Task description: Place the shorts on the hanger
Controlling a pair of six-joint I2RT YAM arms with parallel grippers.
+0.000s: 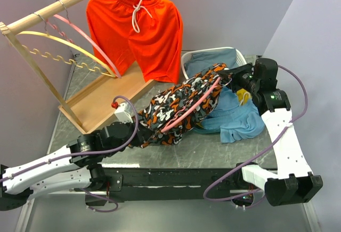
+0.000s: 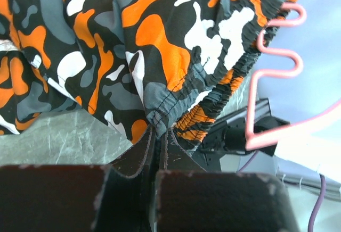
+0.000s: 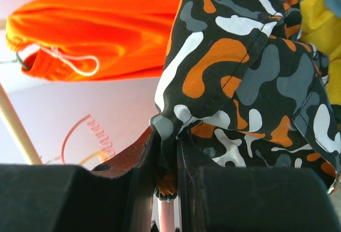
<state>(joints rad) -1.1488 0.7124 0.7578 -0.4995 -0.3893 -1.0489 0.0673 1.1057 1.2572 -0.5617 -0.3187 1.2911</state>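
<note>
- Two pinches on the shorts (image 1: pixel 181 107): my left tool (image 2: pixel 158 136) holds the waistband, my right tool (image 3: pixel 166 136) another edge.
- I see the hanger (image 2: pixel 277 75) touching them.

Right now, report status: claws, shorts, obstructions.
Left claw shut on shorts. Right claw shut on shorts. Hanger lying across them. Blue cloth underneath.

High rear overview, wrist close-ups sharing shorts (image 1: pixel 170 104)
</note>
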